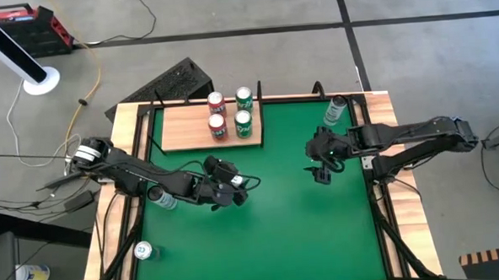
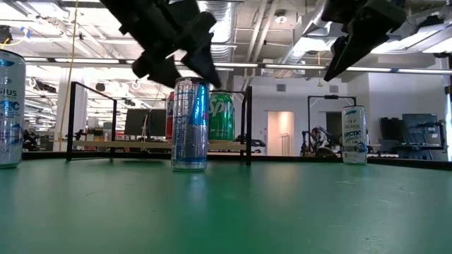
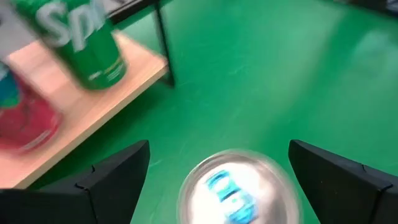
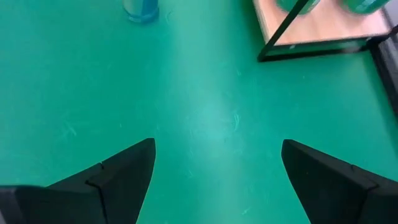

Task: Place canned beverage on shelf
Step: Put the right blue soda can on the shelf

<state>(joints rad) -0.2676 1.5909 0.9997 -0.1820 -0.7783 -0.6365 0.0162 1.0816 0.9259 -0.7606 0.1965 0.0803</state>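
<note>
Below left end effector (image 3: pixel 217 168): silver can (image 3: pixel 235 188) | fingers spread, not gripping

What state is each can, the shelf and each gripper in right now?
Light-wood shelf: flat on the table, holding four cans.
Two red cans: upright on the shelf.
Two green cans: upright on the shelf.
Silver-blue can: upright on the green table, below the left gripper.
Left gripper: open, above that can.
Right gripper: open, empty, over bare table.
</note>
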